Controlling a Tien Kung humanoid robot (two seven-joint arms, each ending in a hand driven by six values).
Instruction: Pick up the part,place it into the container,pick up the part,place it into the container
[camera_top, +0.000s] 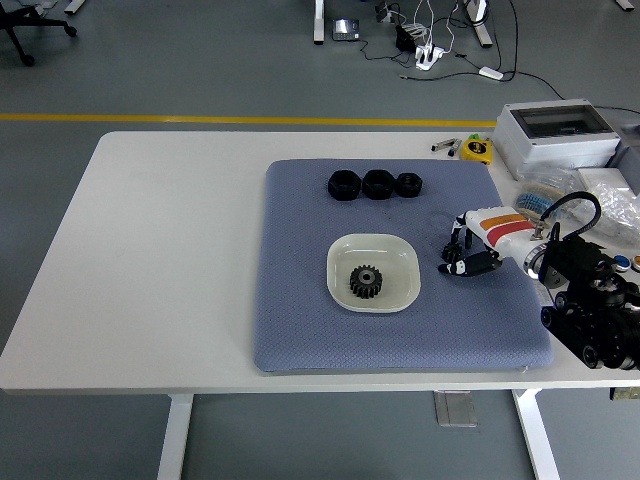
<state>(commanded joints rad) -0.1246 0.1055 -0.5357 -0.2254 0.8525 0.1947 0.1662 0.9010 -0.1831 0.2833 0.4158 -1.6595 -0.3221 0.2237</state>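
Note:
A white dish (338, 256) sits mid-mat with a black gear (366, 282) lying in it. To its right a small black part (451, 254) rests on the blue-grey mat (300, 300). My right hand (462, 254), white with orange stripes, is lowered over this part. Its fingers (456, 238) curl down on the far side and the thumb closes from the near side, so the part is pinched between them while still touching the mat. Three more black parts (377, 184) stand in a row at the mat's far edge. The left arm is out of the picture.
A grey electrical box (555, 135) stands at the table's far right, with a yellow tape measure (477, 149) beside it and clear plastic bags (610, 205) behind my right arm. The white table (160, 250) stretches left of the mat.

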